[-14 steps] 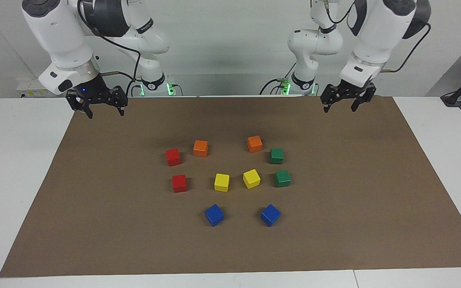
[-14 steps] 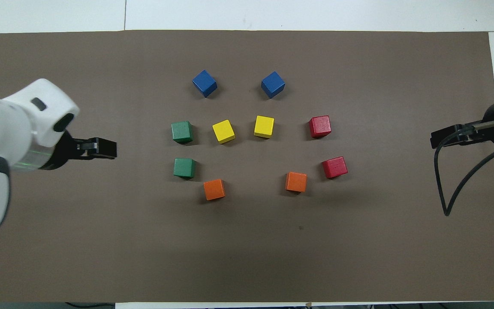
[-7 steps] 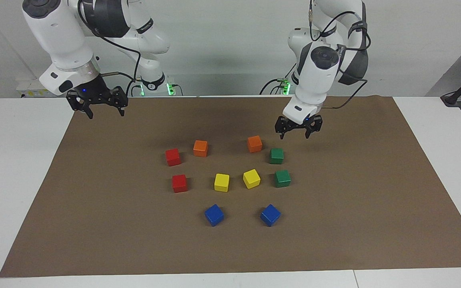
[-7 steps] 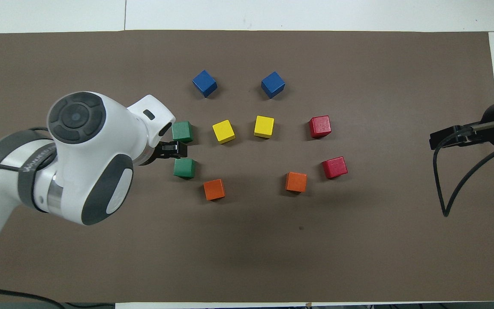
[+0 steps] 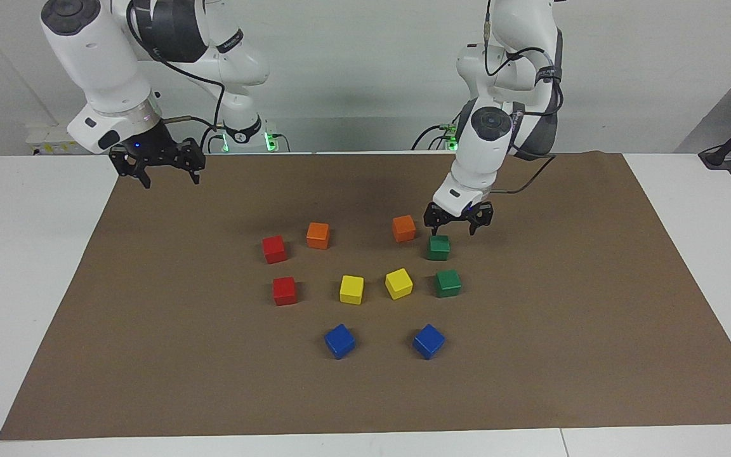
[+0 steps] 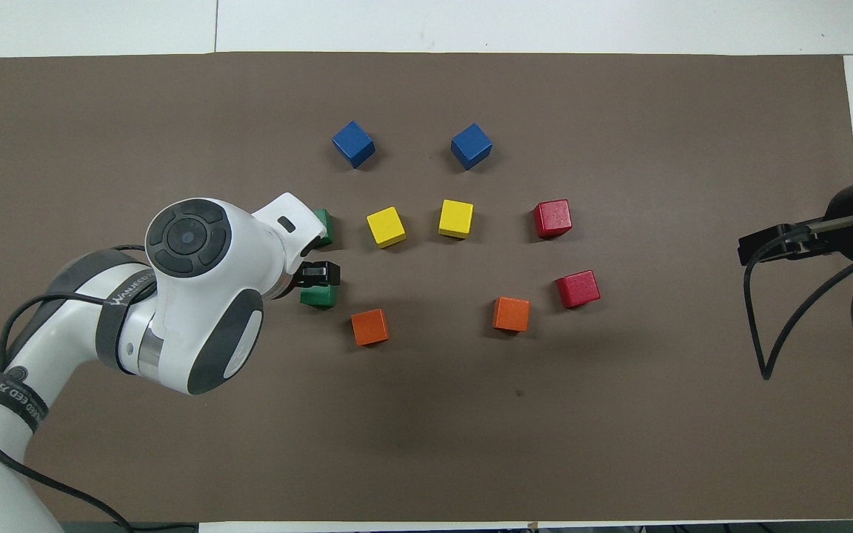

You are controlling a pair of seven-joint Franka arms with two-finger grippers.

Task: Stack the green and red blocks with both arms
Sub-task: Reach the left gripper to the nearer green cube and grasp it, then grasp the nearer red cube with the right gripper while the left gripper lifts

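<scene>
Two green blocks lie toward the left arm's end of the mat: one nearer the robots [image 5: 439, 248] [image 6: 318, 297], one farther [image 5: 448, 283], half hidden under the arm in the overhead view [image 6: 325, 226]. Two red blocks lie toward the right arm's end: one nearer [image 5: 274, 249] [image 6: 577, 289], one farther [image 5: 284, 291] [image 6: 552, 218]. My left gripper [image 5: 450, 230] [image 6: 320, 274] is open and empty, just above the nearer green block, not touching it. My right gripper [image 5: 169, 181] [image 6: 743, 249] is open and empty, waiting in the air over its end of the mat.
Two orange cubes [image 5: 318, 235] [image 5: 403, 228] lie nearest the robots, one right beside my left gripper. Two yellow cubes [image 5: 351, 289] [image 5: 398, 283] sit in the middle. Two blue cubes [image 5: 339, 341] [image 5: 429, 341] lie farthest. All rest on a brown mat [image 5: 562, 330].
My left arm has swung from its end of the mat inward and come down over the nearer green block. My right arm has hardly moved. No block has moved.
</scene>
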